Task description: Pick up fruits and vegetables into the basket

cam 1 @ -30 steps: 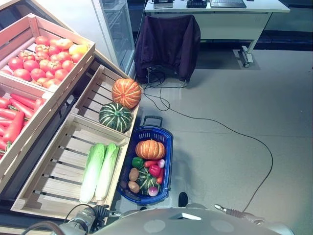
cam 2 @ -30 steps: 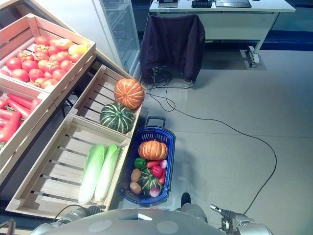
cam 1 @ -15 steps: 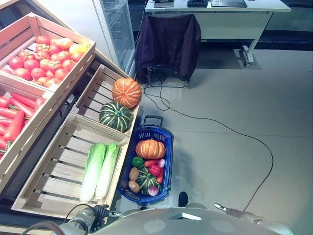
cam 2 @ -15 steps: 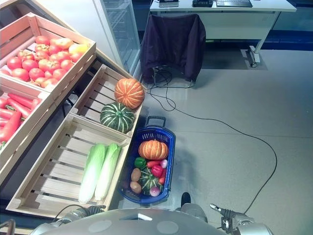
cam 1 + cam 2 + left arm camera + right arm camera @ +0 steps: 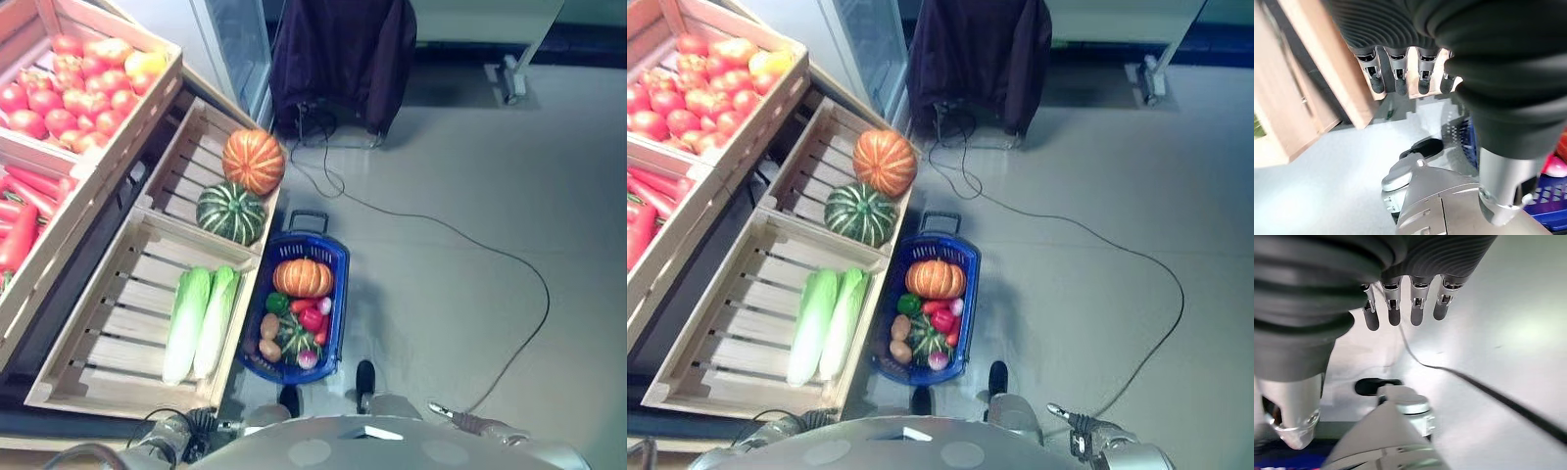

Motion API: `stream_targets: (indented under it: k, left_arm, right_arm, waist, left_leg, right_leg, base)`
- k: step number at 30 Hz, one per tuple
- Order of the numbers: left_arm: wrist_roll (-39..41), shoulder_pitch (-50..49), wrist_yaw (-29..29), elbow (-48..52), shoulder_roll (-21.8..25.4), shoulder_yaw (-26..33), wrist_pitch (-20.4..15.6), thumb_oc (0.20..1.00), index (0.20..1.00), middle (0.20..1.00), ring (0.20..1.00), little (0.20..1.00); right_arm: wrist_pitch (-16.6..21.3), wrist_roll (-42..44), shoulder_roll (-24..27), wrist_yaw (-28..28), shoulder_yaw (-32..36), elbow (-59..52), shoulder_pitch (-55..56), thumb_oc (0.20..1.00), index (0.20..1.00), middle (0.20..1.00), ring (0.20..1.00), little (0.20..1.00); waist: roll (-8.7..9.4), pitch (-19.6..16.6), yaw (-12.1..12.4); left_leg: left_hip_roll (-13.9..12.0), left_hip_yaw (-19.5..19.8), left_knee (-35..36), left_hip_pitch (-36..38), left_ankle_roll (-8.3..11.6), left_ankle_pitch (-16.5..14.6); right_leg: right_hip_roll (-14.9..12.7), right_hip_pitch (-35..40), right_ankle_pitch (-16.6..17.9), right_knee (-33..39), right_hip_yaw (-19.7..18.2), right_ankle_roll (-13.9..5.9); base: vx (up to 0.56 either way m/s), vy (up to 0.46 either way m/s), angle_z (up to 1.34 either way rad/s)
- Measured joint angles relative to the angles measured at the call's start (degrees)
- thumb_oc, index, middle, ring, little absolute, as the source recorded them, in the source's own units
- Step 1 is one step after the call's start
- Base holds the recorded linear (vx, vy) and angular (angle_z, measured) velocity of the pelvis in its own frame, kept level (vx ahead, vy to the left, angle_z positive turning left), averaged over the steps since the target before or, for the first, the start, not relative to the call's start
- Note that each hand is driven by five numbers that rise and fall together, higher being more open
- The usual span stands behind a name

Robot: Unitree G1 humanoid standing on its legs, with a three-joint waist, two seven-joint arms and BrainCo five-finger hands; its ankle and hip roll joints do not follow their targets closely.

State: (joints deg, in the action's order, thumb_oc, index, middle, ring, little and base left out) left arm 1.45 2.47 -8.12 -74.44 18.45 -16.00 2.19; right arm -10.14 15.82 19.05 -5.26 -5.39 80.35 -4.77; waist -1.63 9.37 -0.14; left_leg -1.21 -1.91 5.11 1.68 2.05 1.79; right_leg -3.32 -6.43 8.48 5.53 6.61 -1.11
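The blue basket (image 5: 338, 294) stands on the grey floor (image 5: 460, 294), touching the outer corner of the lowest wooden crate (image 5: 98, 377). It holds a small orange pumpkin (image 5: 303, 277) at the end nearest its dark handle (image 5: 307, 219), and further from the handle a green pepper (image 5: 277, 304), a red pepper (image 5: 312, 319), two potatoes (image 5: 268, 337), a small striped green squash (image 5: 292, 341) and a pink-and-white radish (image 5: 307, 359).

The lowest crate, beside the basket, carries two napa cabbages (image 5: 201, 323) lying side by side. In the next crate (image 5: 186, 166), just past the basket's handle, a dark green striped pumpkin (image 5: 230, 212) sits touching a larger orange pumpkin (image 5: 254, 162). Farther from the basket, a raised crate (image 5: 147, 108) is piled with tomatoes (image 5: 69, 98), and another holds long red peppers (image 5: 20, 211).

The left hand (image 5: 1400, 78) hangs with relaxed, straight fingers and nothing in it, beside the corner of a wooden crate, the basket's blue mesh wall close by but apart from it. The right hand (image 5: 1405, 303) also hangs slack and empty, its fingers straight over bare floor, apart from the basket.
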Motion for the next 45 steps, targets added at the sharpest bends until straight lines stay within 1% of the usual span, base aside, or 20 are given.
stream_targets:
  k: [1, 2, 3, 4, 5, 7, 9, 11, 12, 15, 17, 23, 27, 30, 31, 34, 36, 40, 44, 45]
  left_arm:
    - [1.0, 0.8, 0.2, 1.0, 0.0, 0.0, -0.1, 1.0, 1.0, 1.0, 1.0, 1.0]
    - [1.2, 1.1, 0.2, 1.3, 0.0, -0.1, -0.1, 1.0, 1.0, 1.0, 1.0, 1.0]
    - [1.5, 2.1, 0.2, 1.7, -0.1, 0.0, -0.2, 1.0, 1.0, 1.0, 1.0, 1.0]
    - [1.5, 2.1, 0.2, 1.7, -0.1, 0.0, -0.2, 1.0, 1.0, 1.0, 1.0, 1.0]
    - [2.1, 2.8, 0.2, 1.8, -0.1, 0.0, -0.9, 1.0, 1.0, 1.0, 1.0, 1.0]
    - [3.5, 4.5, 0.4, 3.1, -0.1, 0.0, -1.6, 1.0, 1.0, 1.0, 1.0, 1.0]
    - [5.1, 5.9, 0.4, 3.9, -0.1, 0.0, -3.4, 1.0, 1.0, 1.0, 1.0, 1.0]
    - [7.0, 7.2, 0.1, 4.0, -0.1, 0.0, -5.0, 1.0, 1.0, 1.0, 1.0, 1.0]
    - [8.0, 7.7, 0.0, 4.1, -0.2, -0.1, -5.4, 1.0, 1.0, 1.0, 1.0, 1.0]
    - [10.5, 8.8, -0.2, 4.1, -0.2, -0.1, -7.1, 1.0, 1.0, 1.0, 1.0, 1.0]
    - [12.7, 10.0, -0.5, 4.2, -0.1, -0.2, -7.8, 1.0, 1.0, 1.0, 1.0, 1.0]
    - [17.7, 14.7, -1.1, 6.4, 0.3, -0.6, -12.6, 1.0, 1.0, 1.0, 1.0, 1.0]
    - [23.4, 18.2, -0.4, 10.0, 0.4, -1.0, -16.8, 1.0, 1.0, 1.0, 1.0, 1.0]
    - [26.3, 21.7, 1.9, 16.0, 1.0, -2.4, -20.7, 1.0, 1.0, 1.0, 1.0, 1.0]
    - [26.9, 22.5, 2.9, 17.6, 1.3, -2.6, -21.7, 1.0, 1.0, 1.0, 1.0, 1.0]
    - [28.0, 24.0, 6.1, 23.0, 2.9, -3.5, -24.2, 1.0, 1.0, 1.0, 1.0, 1.0]
    - [28.1, 24.2, 8.5, 24.7, 3.4, -3.6, -25.3, 1.0, 1.0, 1.0, 1.0, 1.0]
    - [28.0, 24.4, 12.8, 27.1, 5.1, -4.4, -27.4, 1.0, 1.0, 1.0, 1.0, 1.0]
    - [27.3, 24.6, 17.3, 31.3, 7.2, -4.3, -28.4, 1.0, 1.0, 1.0, 1.0, 1.0]
    - [25.2, 24.9, 20.9, 32.2, 7.8, -4.3, -29.0, 1.0, 1.0, 1.0, 1.0, 1.0]
  right_arm:
    - [0.2, 1.2, 0.1, 0.1, -0.1, -0.2, -1.5, 1.0, 1.0, 1.0, 1.0, 1.0]
    - [0.2, 1.3, 0.0, 0.1, -0.2, -0.2, -2.1, 1.0, 1.0, 1.0, 1.0, 1.0]
    - [0.3, 2.3, 0.0, 0.3, -0.5, -0.5, -3.1, 1.0, 1.0, 1.0, 1.0, 1.0]
    - [0.3, 2.3, 0.0, 0.3, -0.5, -0.5, -3.1, 1.0, 1.0, 1.0, 1.0, 1.0]
    - [0.4, 3.3, 0.1, 0.7, -1.2, -1.1, -3.9, 1.0, 1.0, 1.0, 1.0, 1.0]
    - [0.5, 4.1, 0.1, 1.2, -1.5, -1.9, -6.1, 1.0, 1.0, 1.0, 1.0, 1.0]
    - [0.5, 5.8, 0.0, 1.2, -1.9, -2.1, -8.3, 1.0, 1.0, 1.0, 1.0, 1.0]
    - [0.6, 6.1, 0.1, 1.2, -2.1, -2.3, -9.6, 1.0, 1.0, 1.0, 1.0, 1.0]
    - [0.6, 6.2, 0.2, 1.2, -2.2, -2.6, -9.8, 1.0, 1.0, 1.0, 1.0, 1.0]
    - [0.9, 7.9, 0.7, 1.2, -2.3, -3.1, -10.8, 1.0, 1.0, 1.0, 1.0, 1.0]
    - [1.6, 8.1, 1.2, 1.2, -3.1, -3.9, -11.5, 1.0, 1.0, 1.0, 1.0, 1.0]
    - [2.7, 11.3, 2.3, 2.6, -4.3, -4.5, -15.8, 1.0, 1.0, 1.0, 1.0, 1.0]
    - [2.7, 12.4, 3.1, 3.3, -4.3, -4.5, -17.9, 1.0, 1.0, 1.0, 1.0, 1.0]
    - [2.7, 12.5, 3.7, 3.5, -4.3, -4.5, -19.9, 1.0, 1.0, 1.0, 1.0, 1.0]
    - [2.7, 12.8, 3.6, 3.5, -4.3, -4.6, -20.2, 1.0, 1.0, 1.0, 1.0, 1.0]
    - [2.7, 13.9, 3.7, 3.7, -4.3, -4.6, -20.7, 1.0, 1.0, 1.0, 1.0, 1.0]
    - [2.7, 14.6, 3.6, 3.9, -4.3, -4.6, -20.7, 1.0, 1.0, 1.0, 1.0, 1.0]
    - [2.7, 14.8, 3.6, 4.5, -4.3, -4.8, -20.8, 1.0, 1.0, 1.0, 1.0, 1.0]
    - [2.8, 14.9, 3.6, 4.6, -4.3, -5.0, -20.8, 1.0, 1.0, 1.0, 1.0, 1.0]
    - [2.8, 14.9, 3.6, 4.6, -4.3, -5.1, -20.8, 1.0, 1.0, 1.0, 1.0, 1.0]
  waist:
    - [-0.12, 1.9, -0.1]
    - [-0.21, 2.6, -0.1]
    - [-0.52, 4.3, -0.1]
    - [-0.52, 4.3, -0.1]
    - [-0.78, 5.2, -0.3]
    - [-1.23, 8.6, -0.3]
    - [-1.38, 11.3, -0.4]
    - [-1.41, 13.7, -0.4]
    - [-1.45, 14.4, -0.4]
    - [-1.42, 14.8, -0.3]
    - [-1.38, 15.9, -0.2]
    - [-0.68, 20.4, 0.0]
    - [-0.64, 20.9, 0.1]
    - [-0.55, 21.3, 0.0]
    - [-0.46, 21.3, -0.1]
    - [-0.34, 21.4, -0.2]
    - [-0.2, 21.5, -0.3]
    - [-0.07, 21.5, -0.3]
    - [0.02, 21.6, -0.4]
    - [0.12, 21.7, -0.5]
  left_leg:
    - [0.1, 0.1, 0.0, -1.7, 0.06, 0.5]
    - [0.2, 0.1, 0.0, -2.3, 0.07, 0.8]
    - [0.2, 0.3, 0.0, -3.0, 0.13, 1.0]
    - [0.2, 0.3, 0.0, -3.0, 0.13, 1.0]
    - [0.2, 0.6, -0.4, -4.4, 0.14, 1.0]
    - [0.3, 0.6, -1.0, -6.7, 0.22, 1.1]
    - [0.4, 0.6, -0.8, -8.7, 0.35, 1.6]
    - [0.3, 0.6, -0.9, -9.0, 0.51, 1.9]
    - [0.3, 0.7, -0.8, -9.1, 0.53, 1.9]
    - [0.3, 0.6, -0.6, -10.4, 0.55, 1.9]
    - [0.4, 0.6, -0.6, -10.7, 0.54, 1.9]
    - [0.9, 0.7, -3.9, -15.6, 0.56, 1.5]
    - [1.2, 1.3, -9.2, -21.2, 0.58, 0.0]
    - [1.6, 2.1, -13.7, -25.8, 0.43, -0.9]
    - [1.6, 2.4, -15.2, -27.1, 0.41, -1.2]
    - [2.0, 3.3, -18.9, -31.0, 0.43, -1.6]
    - [2.3, 3.4, -20.5, -32.6, 0.32, -1.7]
    - [2.7, 3.4, -23.3, -35.5, -0.12, -2.1]
    - [3.3, 3.4, -25.1, -37.7, -0.22, -2.1]
    - [3.3, 3.5, -25.9, -38.2, -0.44, -2.3]
  right_leg:
    - [-0.1, -1.8, 0.5, -0.2, -0.1, 0.18]
    - [-0.1, -2.3, 0.8, -0.2, -0.1, 0.4]
    - [-0.1, -3.0, 0.9, -0.2, 0.0, 0.51]
    - [-0.1, -3.0, 0.9, -0.2, 0.0, 0.51]
    - [-0.1, -3.9, 1.0, -0.2, 0.1, 0.47]
    - [0.0, -5.8, 1.3, -0.2, 0.0, 0.32]
    - [-0.1, -7.9, 1.7, -0.2, 0.2, 0.6]
    - [-0.1, -8.3, 2.2, -0.2, 0.3, 1.15]
    - [0.0, -8.4, 2.2, -0.2, 0.4, 1.16]
    - [0.0, -9.8, 2.2, -0.2, 0.3, 1.16]
    - [0.0, -10.2, 2.2, -0.2, 0.3, 1.15]
    - [-0.2, -13.4, 3.1, -0.5, 0.3, 1.37]
    - [-0.5, -17.4, 3.1, -2.8, 0.0, 1.35]
    - [-1.1, -21.2, 2.3, -6.6, -0.9, 0.8]
    - [-1.1, -22.5, 1.4, -8.2, -1.5, 0.51]
    - [-1.5, -26.2, 0.4, -12.3, -1.6, 0.55]
    - [-1.7, -27.7, 0.4, -13.7, -1.9, 0.52]
    - [-1.7, -30.2, 0.1, -16.1, -3.8, 0.57]
    - [-1.9, -32.2, 0.2, -17.4, -4.8, 0.16]
    - [-1.9, -32.4, 0.2, -17.5, -4.9, -0.01]
  base:
    - [-0.1, -0.024, 0.02]
    - [-0.14, -0.034, 0.03]
    - [-0.07, -0.02, 0.03]
    - [-0.1, -0.022, 0.06]
    - [-0.1, -0.027, 0.06]
    - [-0.13, -0.021, 0.05]
    - [-0.07, 0.015, 0.03]
    - [-0.07, 0.029, 0.03]
    - [-0.07, 0.027, 0.01]
    - [-0.06, 0.032, -0.03]
    - [-0.09, 0.028, -0.01]
    - [-0.11, 0.037, 0.05]
    - [-0.04, 0.017, 0.06]
    - [-0.03, -0.01, 0.11]
    - [-0.01, -0.021, 0.11]
    - [-0.01, -0.018, 0.13]
    - [-0.01, -0.012, 0.09]
    - [0.0, -0.008, 0.04]
    - [0.01, -0.005, 0.02]
    - [0.0, 0.0, 0.0]
